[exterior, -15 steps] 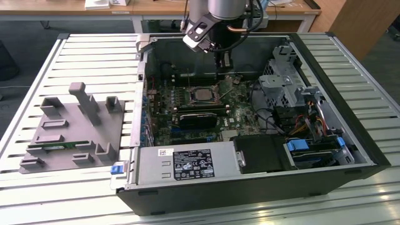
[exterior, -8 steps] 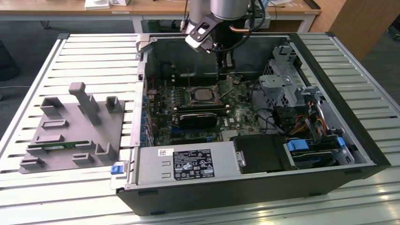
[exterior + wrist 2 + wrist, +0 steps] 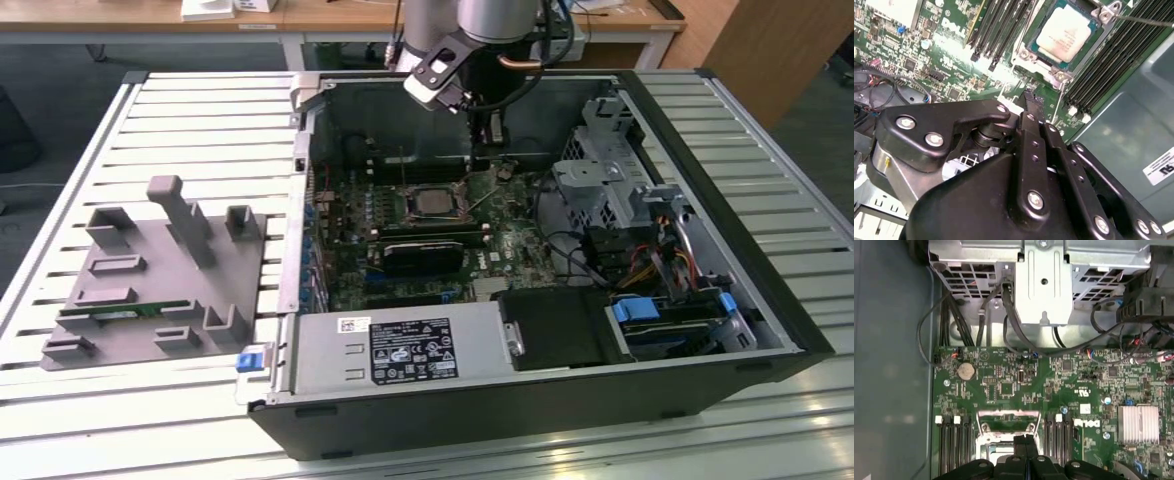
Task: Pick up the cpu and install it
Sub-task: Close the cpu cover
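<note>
Pick-up and placing look done: small flat square silver-grey cpu (image 3: 430, 203) lying inside the dark metal-framed socket (image 3: 1058, 75) on the green motherboard (image 3: 1004, 380), within the open black computer case (image 3: 400, 420) on the slatted metal counter (image 3: 200, 110). Black end effector (image 3: 487, 150) hanging over the board just beside the socket, apart from the chip, fingers pressed together with nothing between them. Cannot tell whether the socket's frame is latched down, so full installation stays unconfirmed.

Exterior view: the whole layout, with the grey moulded fixture (image 3: 160, 270) on the counter beside the case and a thin green memory stick (image 3: 127, 313) resting in it. Second wrist view: the close look, with the chip's pale top (image 3: 1063, 32) level in its frame and the closed end effector (image 3: 1031, 97) short of it. First wrist view: across the board to the silver drive cage (image 3: 1044, 285) and black cables, with the joined end effector (image 3: 1025, 440) at the socket's edge.
</note>
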Controlling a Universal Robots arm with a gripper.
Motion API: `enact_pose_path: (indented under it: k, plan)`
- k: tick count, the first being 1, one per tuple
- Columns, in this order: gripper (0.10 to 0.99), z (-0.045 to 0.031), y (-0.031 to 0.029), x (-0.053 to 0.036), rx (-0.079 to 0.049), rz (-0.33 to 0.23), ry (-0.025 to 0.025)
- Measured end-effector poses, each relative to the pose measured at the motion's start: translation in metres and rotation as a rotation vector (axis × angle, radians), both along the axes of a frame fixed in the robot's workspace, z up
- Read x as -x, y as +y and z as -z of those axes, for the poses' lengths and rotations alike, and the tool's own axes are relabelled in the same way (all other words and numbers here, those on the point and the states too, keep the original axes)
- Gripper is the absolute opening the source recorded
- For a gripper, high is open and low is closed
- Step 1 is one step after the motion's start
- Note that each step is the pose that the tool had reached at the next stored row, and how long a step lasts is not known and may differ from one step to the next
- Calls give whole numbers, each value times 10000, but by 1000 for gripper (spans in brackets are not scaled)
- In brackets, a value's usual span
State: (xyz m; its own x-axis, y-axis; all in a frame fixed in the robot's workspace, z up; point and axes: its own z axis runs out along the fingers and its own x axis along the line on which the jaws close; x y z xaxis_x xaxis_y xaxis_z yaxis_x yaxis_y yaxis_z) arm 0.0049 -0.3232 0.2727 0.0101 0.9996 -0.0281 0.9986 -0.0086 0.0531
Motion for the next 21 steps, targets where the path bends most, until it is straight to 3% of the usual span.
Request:
enact_pose_path:
  k: [10, 21]
  plan:
    - [106, 53, 60, -174, 2, -4, 18]
    - [106, 70, 62, -231, 2, -4, 19]
